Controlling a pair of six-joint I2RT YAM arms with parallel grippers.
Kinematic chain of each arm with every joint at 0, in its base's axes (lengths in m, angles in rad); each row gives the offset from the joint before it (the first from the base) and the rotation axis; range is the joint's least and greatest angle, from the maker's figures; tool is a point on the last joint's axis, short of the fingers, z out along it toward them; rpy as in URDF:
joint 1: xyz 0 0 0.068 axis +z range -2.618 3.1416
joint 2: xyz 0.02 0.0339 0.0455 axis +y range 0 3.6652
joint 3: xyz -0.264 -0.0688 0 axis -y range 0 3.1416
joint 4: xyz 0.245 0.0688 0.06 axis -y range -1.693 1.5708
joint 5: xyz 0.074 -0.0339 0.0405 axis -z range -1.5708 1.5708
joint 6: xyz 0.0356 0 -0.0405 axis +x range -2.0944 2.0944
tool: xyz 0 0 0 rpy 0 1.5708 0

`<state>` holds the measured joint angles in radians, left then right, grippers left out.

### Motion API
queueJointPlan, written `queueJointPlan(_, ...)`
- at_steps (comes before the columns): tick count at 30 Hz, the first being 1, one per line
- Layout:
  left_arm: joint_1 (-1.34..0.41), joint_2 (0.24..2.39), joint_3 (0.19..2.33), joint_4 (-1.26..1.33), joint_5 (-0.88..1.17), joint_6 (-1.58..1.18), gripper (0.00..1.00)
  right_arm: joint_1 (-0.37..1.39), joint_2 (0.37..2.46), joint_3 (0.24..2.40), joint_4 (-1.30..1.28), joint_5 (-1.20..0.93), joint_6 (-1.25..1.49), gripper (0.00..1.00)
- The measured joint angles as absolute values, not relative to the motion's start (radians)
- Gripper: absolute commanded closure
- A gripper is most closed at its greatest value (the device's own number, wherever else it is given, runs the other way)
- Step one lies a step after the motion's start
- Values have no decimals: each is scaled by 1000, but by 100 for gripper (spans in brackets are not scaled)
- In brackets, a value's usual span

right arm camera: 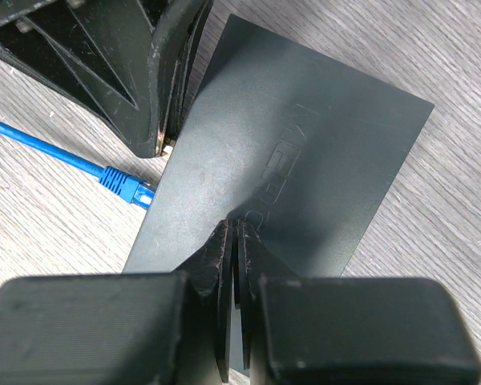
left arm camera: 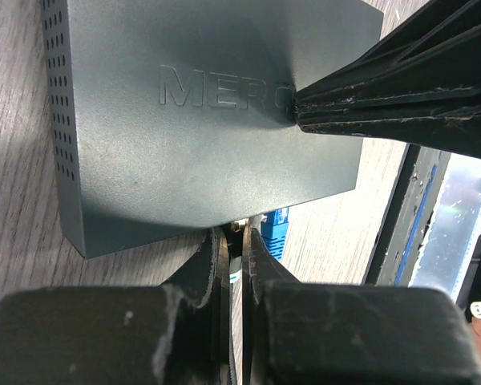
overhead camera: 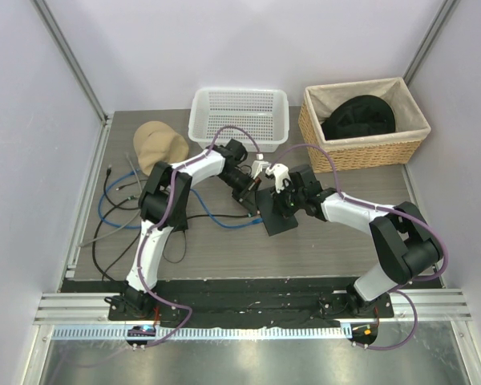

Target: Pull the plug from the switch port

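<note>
Switch lying flat near the middle of the table, between the two arms. Right gripper: fingers drawn together, tips set down on the switch's lettered top face, apparently pinning the box rather than grasping it. Left gripper: fingers likewise closed to a narrow slit, tips at the long edge of the switch that faces the left arm. A small pale object shows between the tips, but too little of it is visible to identify. The blue plug lies at that same edge, just beside the left fingertips and not between them. Its long axis runs roughly square to the edge, and the blue cable trails away from the box across the table toward the left arm's side. The plug's clear tip meets or nearly meets the edge; whether it sits in a socket cannot be told, as the sockets themselves are hidden. Judgement: the left arm is nearer to the plug, and the pull must follow the plug's axis, straight away from the edge, while the right gripper holds the box down. To take the plug, the left fingers would need to part and shift sideways along the edge. A skewed pull risks dragging the switch.
</note>
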<state>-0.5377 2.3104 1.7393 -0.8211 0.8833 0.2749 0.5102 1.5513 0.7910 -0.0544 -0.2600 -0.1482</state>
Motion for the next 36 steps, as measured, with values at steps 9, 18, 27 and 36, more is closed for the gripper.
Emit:
queueJointPlan(9,-535,2342,1851,-1034,789,391,100,510,1551,791,-55,-260,-149,92)
queueJointPlan(18,-433,2280,1877,-1066,636,374,49,510,1563,805,-61,-264,-154,91)
queueJointPlan(27,-393,1980,1886,-941,483,275,39,510,1564,806,-59,-263,-159,91)
queueJointPlan(36,-294,1603,1671,-1170,260,494,37,508,1534,772,-46,-261,-162,91)
